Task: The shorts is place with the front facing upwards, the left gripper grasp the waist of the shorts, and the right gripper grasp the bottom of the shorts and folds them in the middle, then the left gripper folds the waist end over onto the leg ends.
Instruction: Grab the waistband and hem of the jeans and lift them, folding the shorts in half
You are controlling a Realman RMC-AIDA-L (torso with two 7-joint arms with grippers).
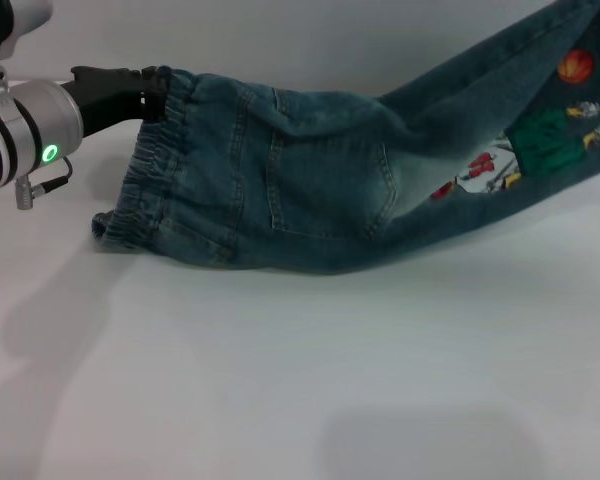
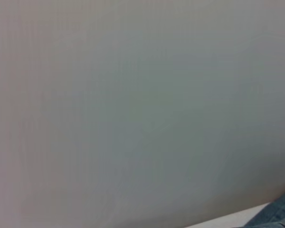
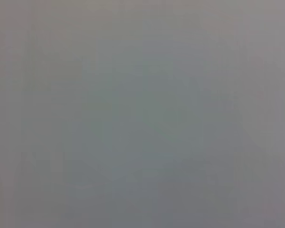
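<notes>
The blue-green denim shorts (image 1: 300, 180) stretch across the head view with a back pocket and a cartoon patch (image 1: 540, 140) facing up. Their gathered elastic waist (image 1: 150, 180) is at the left, with its lower corner resting on the table. My left gripper (image 1: 152, 88), black jaws on a white-and-silver arm with a green light, is shut on the waist's upper corner. The leg runs up and off the frame at the top right, so the leg ends and the right gripper are out of view. A sliver of denim (image 2: 281, 216) shows in the left wrist view.
The white table (image 1: 280, 380) spreads in front of the shorts, with a soft shadow at the left. The right wrist view shows only plain grey.
</notes>
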